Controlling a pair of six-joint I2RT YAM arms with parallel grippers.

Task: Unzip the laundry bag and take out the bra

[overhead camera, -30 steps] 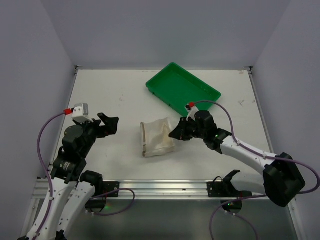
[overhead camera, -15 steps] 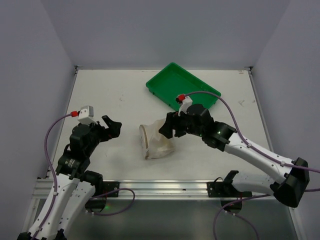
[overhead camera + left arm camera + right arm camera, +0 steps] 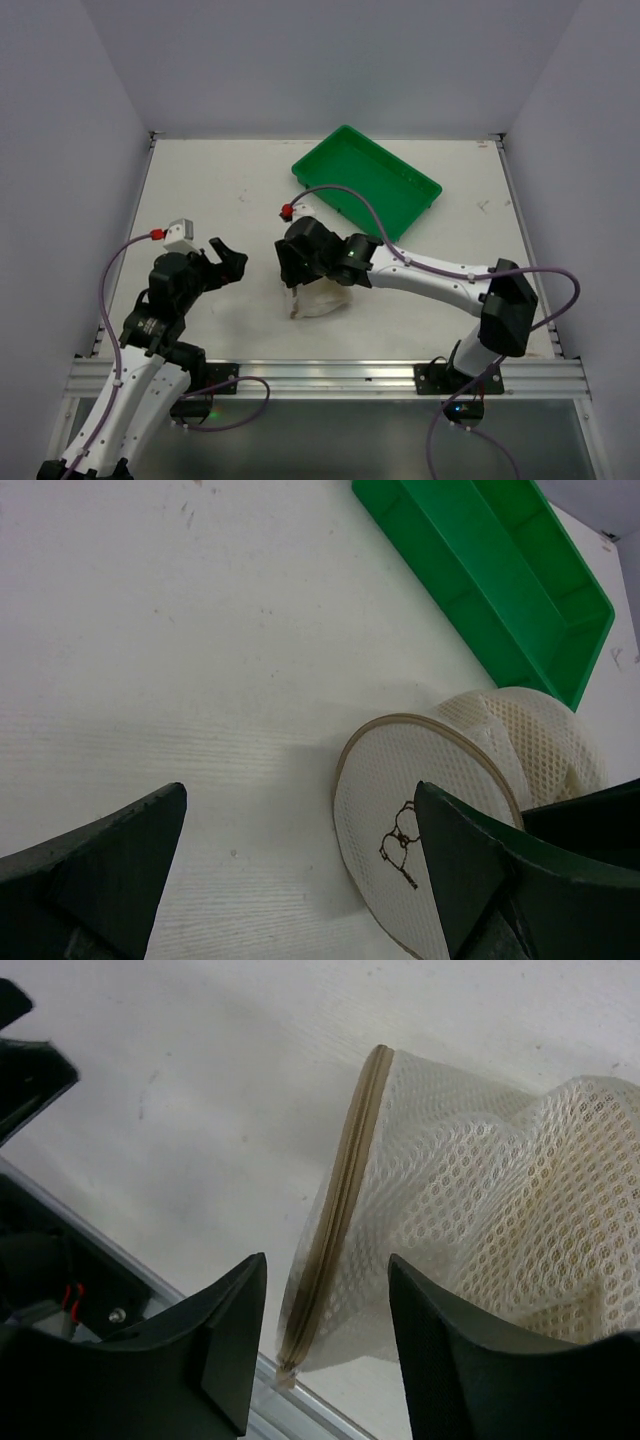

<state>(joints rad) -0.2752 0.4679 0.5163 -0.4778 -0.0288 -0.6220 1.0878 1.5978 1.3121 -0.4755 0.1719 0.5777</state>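
The laundry bag (image 3: 325, 300) is a white mesh drum lying on its side at mid-table. Its flat face (image 3: 392, 798) carries a small black bra drawing and a tan rim. My right gripper (image 3: 298, 280) hangs over the bag's left end. In the right wrist view this gripper (image 3: 325, 1350) is open, its fingers either side of the tan zipper rim (image 3: 340, 1210) without touching it. The zipper pull (image 3: 285, 1375) hangs at the rim's low end. My left gripper (image 3: 232, 262) stands wide open left of the bag, nothing in it (image 3: 300, 870). The bra is hidden.
A green rectangular tray (image 3: 365, 180) sits behind the bag at the back right, also in the left wrist view (image 3: 480, 570). The metal rail (image 3: 330, 375) runs along the table's near edge, close below the bag.
My right arm has swung from the bag's right side across to its left end, and its jaws have gone from shut to open. The bag is more crumpled. The left arm shifted slightly.
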